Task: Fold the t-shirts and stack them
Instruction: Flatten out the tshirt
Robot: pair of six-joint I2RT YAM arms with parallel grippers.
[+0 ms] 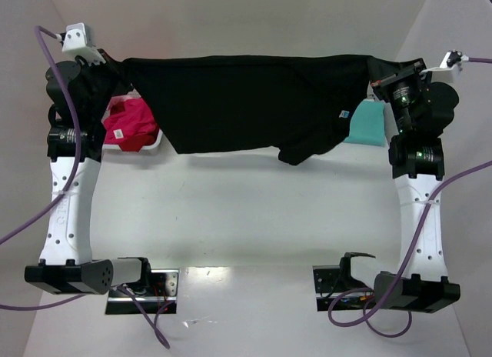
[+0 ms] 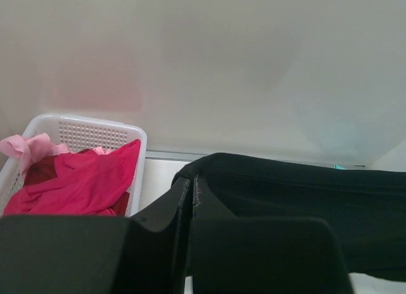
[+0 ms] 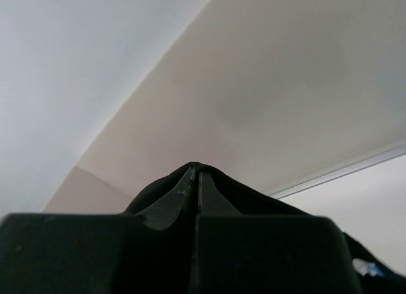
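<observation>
Right now the left end effector [image 1: 110,62] and right end effector [image 1: 375,78] are each pinching one end of the black shirt [image 1: 246,103], stretching it in the air above the bench's [image 1: 246,226] far edge. The pink shirt [image 1: 125,123] is waiting in the basket [image 1: 156,145] at the far-left corner, and the teal shirt [image 1: 367,123] is lying far-right. Folding is seemingly just starting.

You have a plain white table [image 1: 254,226] boxed in by pale walls: a far wall [image 1: 246,22], a left wall [image 1: 15,141] and a right wall [image 1: 469,18]. Soft light leaves a bright glare [image 1: 207,272] near its near edge.
</observation>
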